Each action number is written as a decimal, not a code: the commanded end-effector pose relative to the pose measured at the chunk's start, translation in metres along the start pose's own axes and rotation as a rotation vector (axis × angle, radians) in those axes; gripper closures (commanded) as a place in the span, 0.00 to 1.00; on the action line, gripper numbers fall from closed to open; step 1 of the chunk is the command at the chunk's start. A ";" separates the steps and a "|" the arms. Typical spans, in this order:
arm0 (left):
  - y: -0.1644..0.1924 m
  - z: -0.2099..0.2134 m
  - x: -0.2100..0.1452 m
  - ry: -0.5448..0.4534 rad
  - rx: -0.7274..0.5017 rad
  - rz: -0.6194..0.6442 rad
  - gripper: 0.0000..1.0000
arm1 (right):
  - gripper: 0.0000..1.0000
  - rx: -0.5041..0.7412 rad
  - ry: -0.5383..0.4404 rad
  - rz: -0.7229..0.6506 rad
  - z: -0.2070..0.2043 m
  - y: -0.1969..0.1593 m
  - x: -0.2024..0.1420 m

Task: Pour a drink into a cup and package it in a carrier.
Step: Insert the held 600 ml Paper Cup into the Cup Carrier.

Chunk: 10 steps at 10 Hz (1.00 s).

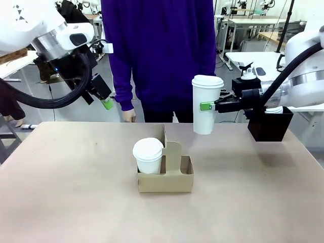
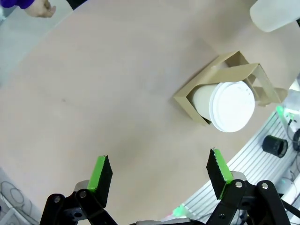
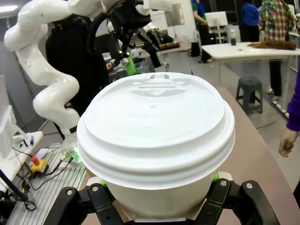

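White, smooth paper, tapered, capped with a ridged plastic dome lid point(image 3: 154, 126): that's the cup point(image 1: 206, 121). You see it pinched upright between your right gripper's point(image 1: 208, 106) green-padded fingers. Out past those fingertips and lower, the brown cardboard carrier point(image 1: 165, 181) sits on the matte tan table point(image 1: 61, 192). A second cup point(image 1: 148, 157) stands in one hole beside its upright handle. Your left gripper's point(image 2: 159, 174) fingers stand spread wide with nothing between them, the carrier lying ahead of them.

1 cup point(image 1: 149, 158) in carrier point(image 1: 165, 182); 2nd cup point(image 1: 206, 109) aloft, right
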<state>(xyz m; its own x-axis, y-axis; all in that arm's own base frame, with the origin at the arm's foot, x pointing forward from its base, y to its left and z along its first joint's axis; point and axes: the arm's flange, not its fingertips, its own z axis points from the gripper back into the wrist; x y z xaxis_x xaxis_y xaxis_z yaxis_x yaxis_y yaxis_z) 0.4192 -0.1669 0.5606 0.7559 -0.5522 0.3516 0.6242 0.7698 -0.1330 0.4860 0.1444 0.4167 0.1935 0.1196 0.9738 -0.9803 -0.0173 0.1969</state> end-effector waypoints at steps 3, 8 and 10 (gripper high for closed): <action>0.015 0.000 -0.013 -0.051 -0.024 0.013 0.00 | 0.20 0.009 -0.021 0.015 -0.010 0.001 -0.004; 0.058 -0.018 -0.073 -0.111 -0.003 -0.003 0.00 | 0.20 0.142 -0.097 0.060 -0.055 0.004 -0.041; 0.074 -0.027 -0.096 -0.151 -0.038 -0.007 0.00 | 0.20 0.204 -0.117 0.069 -0.062 0.010 -0.053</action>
<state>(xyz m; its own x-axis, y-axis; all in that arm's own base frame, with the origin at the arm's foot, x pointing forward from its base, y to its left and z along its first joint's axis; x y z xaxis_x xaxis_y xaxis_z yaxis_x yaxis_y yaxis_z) 0.4050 -0.0746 0.4996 0.7447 -0.5047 0.4367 0.6098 0.7805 -0.1377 0.4671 0.2002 0.3593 0.1570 0.0440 0.9866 -0.9674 -0.1939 0.1626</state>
